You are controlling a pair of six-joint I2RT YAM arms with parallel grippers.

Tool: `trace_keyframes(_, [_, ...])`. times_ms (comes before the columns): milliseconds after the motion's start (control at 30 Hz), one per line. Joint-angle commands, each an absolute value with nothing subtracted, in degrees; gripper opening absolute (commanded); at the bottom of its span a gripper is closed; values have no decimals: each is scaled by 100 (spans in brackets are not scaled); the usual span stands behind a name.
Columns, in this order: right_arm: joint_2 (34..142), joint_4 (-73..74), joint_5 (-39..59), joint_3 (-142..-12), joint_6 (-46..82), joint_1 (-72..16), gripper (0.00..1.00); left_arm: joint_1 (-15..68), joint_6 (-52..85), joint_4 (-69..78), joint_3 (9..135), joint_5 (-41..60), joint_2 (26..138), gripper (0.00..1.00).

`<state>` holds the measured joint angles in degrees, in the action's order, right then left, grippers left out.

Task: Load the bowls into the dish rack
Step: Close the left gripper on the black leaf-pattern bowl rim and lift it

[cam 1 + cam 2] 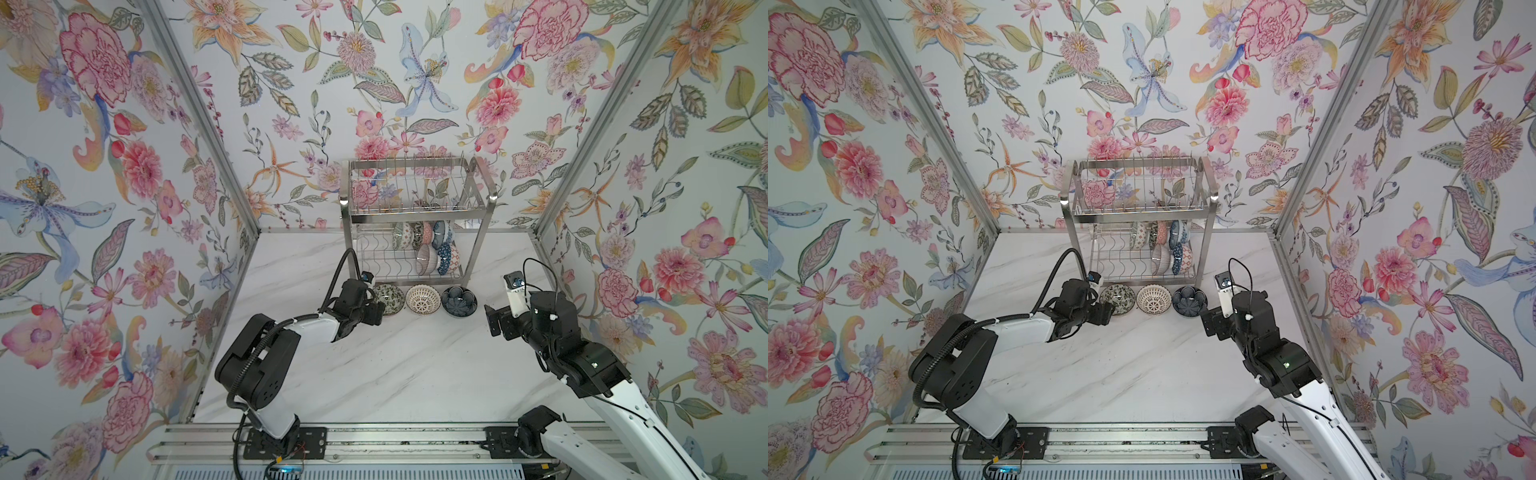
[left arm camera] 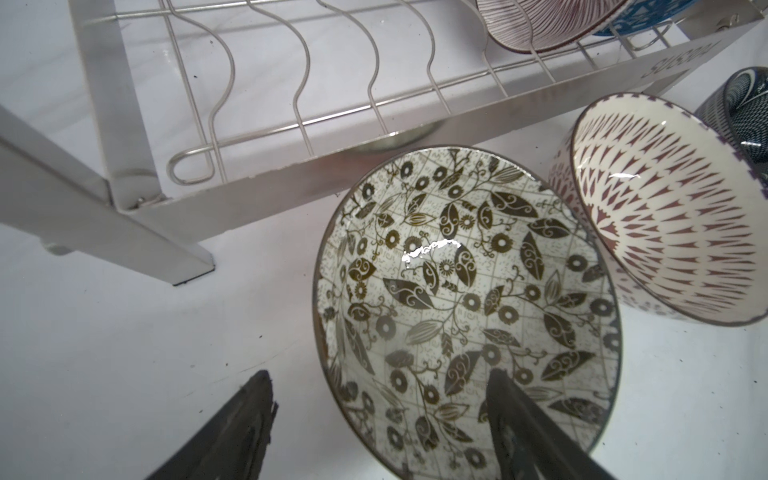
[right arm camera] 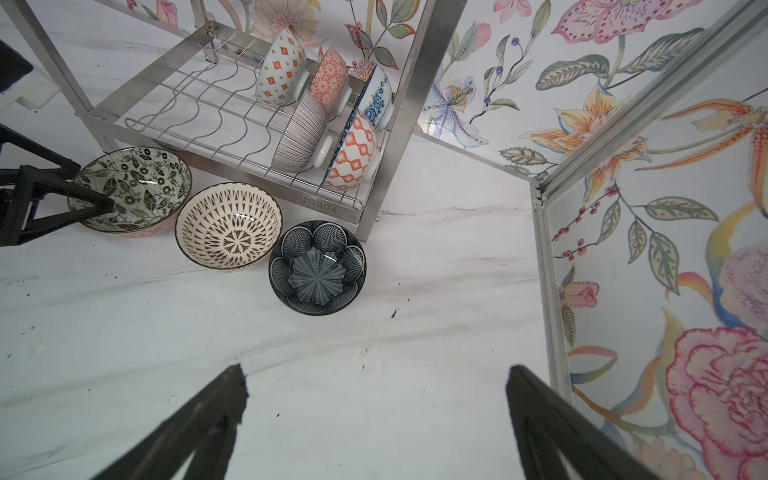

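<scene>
1. Bowls: I count three upright on the table [image 1: 395, 365], in a row just at 6 o'clock of the dish rack [image 1: 374, 212]: floral bowl [image 1: 388, 299], triangle bowl [image 1: 423, 298], dark blue bowl [image 1: 458, 301].
2. Racked bowls [image 3: 299, 137]: at least five on edge, at the lower shelf's 3 o'clock end.
3. One left gripper [image 2: 379, 374], fingers spread astride the floral bowl's rim, one inside, one outside; one right gripper [image 3: 376, 370], spread wide, empty.
4. Table white, marbled; flowered walls [image 1: 104, 208] at 9, 12 and 3 o'clock.
</scene>
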<state>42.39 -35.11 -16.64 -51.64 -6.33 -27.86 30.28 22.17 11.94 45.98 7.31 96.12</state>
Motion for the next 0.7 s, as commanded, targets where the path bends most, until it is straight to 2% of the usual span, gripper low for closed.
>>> trace_keyframes(0, [4269, -3437, -1608, -5113, -562, -2744, 99, 3020, 2306, 1297, 4720, 847, 9765, 75])
trace_keyframes(67, [4271, -3430, -1600, -5107, -565, -2748, 99, 2998, 2343, 1346, 4736, 901, 9829, 69])
trace_keyframes(367, [4383, -3422, -1582, -5151, -562, -2748, 99, 2997, 2382, 1378, 4934, 943, 10058, 58])
trace_keyframes(667, [4438, -3409, -1591, -5172, -576, -2752, 99, 2977, 2405, 1351, 5114, 1020, 10239, 42])
